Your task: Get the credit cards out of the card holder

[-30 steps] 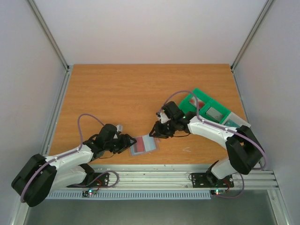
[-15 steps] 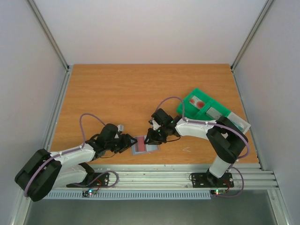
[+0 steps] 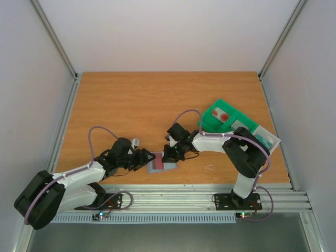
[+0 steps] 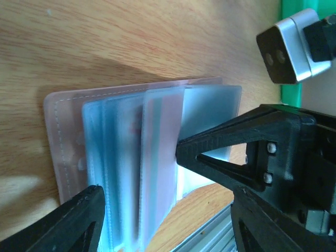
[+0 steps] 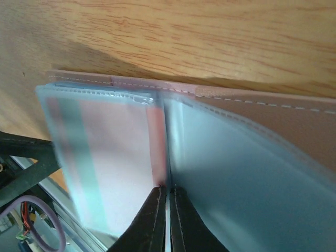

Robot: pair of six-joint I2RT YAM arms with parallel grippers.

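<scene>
Wood-grain bench point(image 3: 142, 100), boxed by white walls on three sides. Ribbed metal rail point(image 3: 199, 191) runs along the near edge.

Card holder point(image 3: 160, 161) lies flat and opened, close to the near edge of the bench, just short of the rail. It sits between the two hands. Open wood runs from it to the far edge and out to the left edge. Green tray point(image 3: 208, 119) sits to the right, well apart from the holder and angled toward the right edge. A white card point(image 3: 223, 115) with red marks lies in its far compartment.

Left hand point(image 4: 139, 173): wide. One fingertip is over the holder's outer edge, the other off the holder, past its near side. Can't tell whether either presses down.

Right hand point(image 5: 167, 191): narrow, tips closed to a sliver at the holder's middle fold, on the near edge of the sleeves. Can't tell whether a card or only sleeve plastic sits between the tips.

Look of the holder:
- The outer cover is pinkish in the wrist views, with a stitched seam along the border.
- From above it reads blue-grey with a red patch.
- Inside are frosted, bluish plastic sleeves, fanned and overlapping.

Credit cards point(image 5: 105, 163) sit in the sleeves. One is pale pink with a teal stripe down its side. A red edge shows beside the fold.
</scene>
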